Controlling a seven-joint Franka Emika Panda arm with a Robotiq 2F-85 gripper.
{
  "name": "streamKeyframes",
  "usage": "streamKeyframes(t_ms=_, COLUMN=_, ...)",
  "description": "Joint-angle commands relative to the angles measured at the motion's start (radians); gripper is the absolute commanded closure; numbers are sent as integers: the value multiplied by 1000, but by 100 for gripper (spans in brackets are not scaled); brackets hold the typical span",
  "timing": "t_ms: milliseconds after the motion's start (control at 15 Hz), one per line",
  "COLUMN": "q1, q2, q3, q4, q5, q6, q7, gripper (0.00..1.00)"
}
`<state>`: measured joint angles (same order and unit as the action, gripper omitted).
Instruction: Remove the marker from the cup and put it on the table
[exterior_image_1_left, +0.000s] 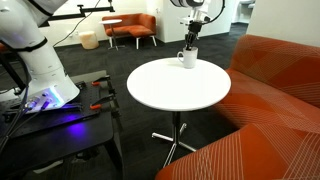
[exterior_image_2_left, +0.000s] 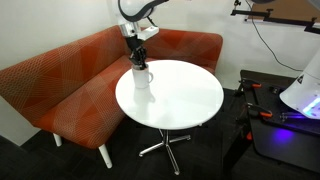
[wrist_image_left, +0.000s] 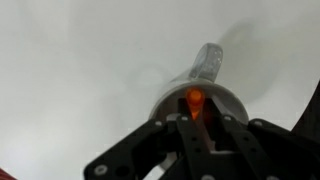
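Beside an orange sofa (exterior_image_2_left: 60, 80), over the table (exterior_image_2_left: 185, 105), the gripper (wrist_image_left: 196, 118) pinches the marker (wrist_image_left: 196, 99) inside the cup (wrist_image_left: 232, 103). Next, probably a straight lift.

No readable text, labels or numbers anywhere.

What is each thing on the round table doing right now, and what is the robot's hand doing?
Marker: in the cup, orange top poking up between the hand's fingers.
Cup: standing upright on the table, near the edge.
Table: holding up the cup.
Hand: right over the cup, fingers on both sides of the marker; too blurry to tell if it is squeezing.
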<state>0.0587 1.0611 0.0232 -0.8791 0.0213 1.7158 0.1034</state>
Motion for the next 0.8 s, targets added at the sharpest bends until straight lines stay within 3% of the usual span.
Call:
streamKeyframes(t_ms=0, q1=-3, q2=32, q3=0, q4=76, q5=9, q6=-65, q7=1, gripper=94)
streamKeyframes(t_ms=733, q1=8, q2=8, q3=-1, q4=84, q5=3, q6=-90, q7=25, gripper=96)
